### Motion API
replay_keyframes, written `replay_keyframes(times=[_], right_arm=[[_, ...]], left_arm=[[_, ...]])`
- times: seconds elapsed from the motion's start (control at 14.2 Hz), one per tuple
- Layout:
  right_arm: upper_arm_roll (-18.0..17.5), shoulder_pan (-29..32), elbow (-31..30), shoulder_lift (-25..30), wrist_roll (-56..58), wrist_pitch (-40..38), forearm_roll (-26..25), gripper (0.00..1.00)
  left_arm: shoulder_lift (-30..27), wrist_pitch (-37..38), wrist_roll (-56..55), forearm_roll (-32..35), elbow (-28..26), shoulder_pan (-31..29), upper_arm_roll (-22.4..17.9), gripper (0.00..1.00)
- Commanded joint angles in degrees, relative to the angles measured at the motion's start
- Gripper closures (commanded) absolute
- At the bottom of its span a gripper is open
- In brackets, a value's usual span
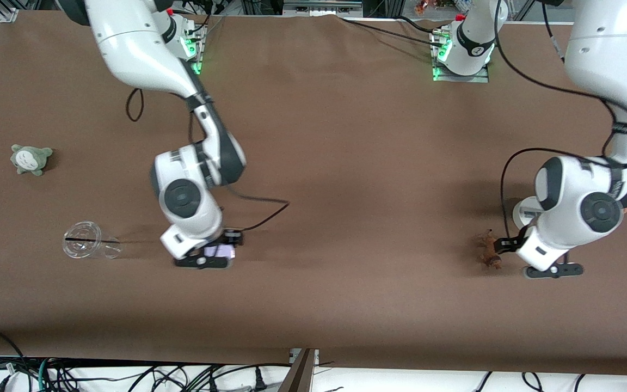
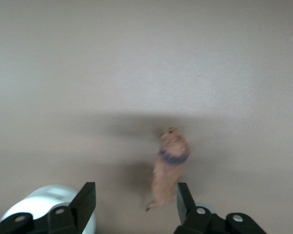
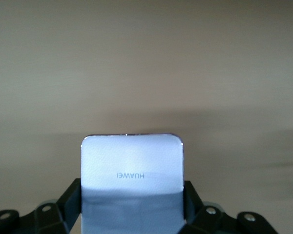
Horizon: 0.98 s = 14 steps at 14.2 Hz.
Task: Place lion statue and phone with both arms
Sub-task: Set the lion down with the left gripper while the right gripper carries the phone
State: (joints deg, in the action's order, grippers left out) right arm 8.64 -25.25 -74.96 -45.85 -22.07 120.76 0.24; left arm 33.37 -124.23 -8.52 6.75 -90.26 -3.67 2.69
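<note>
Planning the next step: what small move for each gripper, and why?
Probably lower the right gripper: its fingers pinch the phone by its edges, well above the table. The left gripper is opening with the lion free on the table below, so it should likely move away.

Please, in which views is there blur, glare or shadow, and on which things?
Left wrist view: the lion statue is soft and blurred, with a dim shadow beside it on the table. Right wrist view: the phone has a bright glare on its upper part, its lower part is shaded. Front view: the clear cup shows pale reflections; both arms throw soft shadows on the brown cover.
</note>
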Motion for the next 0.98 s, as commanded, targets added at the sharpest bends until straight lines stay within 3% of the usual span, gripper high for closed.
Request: replay_keyframes(times=[0.0, 0.49, 0.7, 0.91], right_arm=[[-0.21, 3.45, -4.58, 1.73, 1.85, 0.79, 0.38, 0.73], [1.03, 8.46, -10.89, 1.65, 9.48, 6.31, 0.73, 0.74], [0.94, 10.49, -13.45, 1.56, 13.46, 9.92, 0.73, 0.74], [0.94, 10.66, -13.46, 1.56, 14.68, 9.93, 0.73, 0.74]], left_arm=[[-5.32, 4.33, 0.52, 0.72, -1.23, -0.98, 0.91, 0.0], [-17.36, 18.57, 1.57, 0.45, -1.41, -0.81, 3.28, 0.0], [-22.28, 22.62, 2.72, -4.63, -1.06, -1.07, 3.11, 0.0], [-22.3, 25.61, 1.67, -7.8, 2.54, -0.72, 3.19, 0.0]])
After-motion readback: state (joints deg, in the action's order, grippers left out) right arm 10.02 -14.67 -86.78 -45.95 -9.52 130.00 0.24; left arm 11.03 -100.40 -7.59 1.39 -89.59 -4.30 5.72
